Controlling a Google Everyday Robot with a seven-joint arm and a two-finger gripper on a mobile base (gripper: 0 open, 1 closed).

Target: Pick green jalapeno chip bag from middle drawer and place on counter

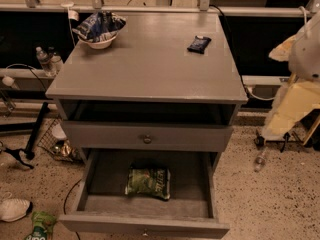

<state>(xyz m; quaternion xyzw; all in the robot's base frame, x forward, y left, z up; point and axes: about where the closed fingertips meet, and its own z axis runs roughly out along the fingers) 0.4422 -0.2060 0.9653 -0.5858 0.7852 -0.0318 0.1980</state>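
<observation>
The green jalapeno chip bag (147, 182) lies flat in the open middle drawer (100, 176), the lowest one, near its centre. The drawer is pulled fully out, below a closed drawer front with a round knob (147, 139). The counter (150, 64) is the broad grey cabinet top. My gripper is part of the pale white and yellowish arm shape (299, 69) at the right edge of the camera view. It is to the right of the cabinet at counter height, well away from the bag and touching nothing of the task.
On the counter stand a white bowl holding a blue bag (100, 30) at the back left and a small dark-blue packet (199, 43) at the back right. At the left are bottles (47, 60) on a ledge, and on the floor a wire rack, a white shoe (14, 209) and a green packet (41, 226).
</observation>
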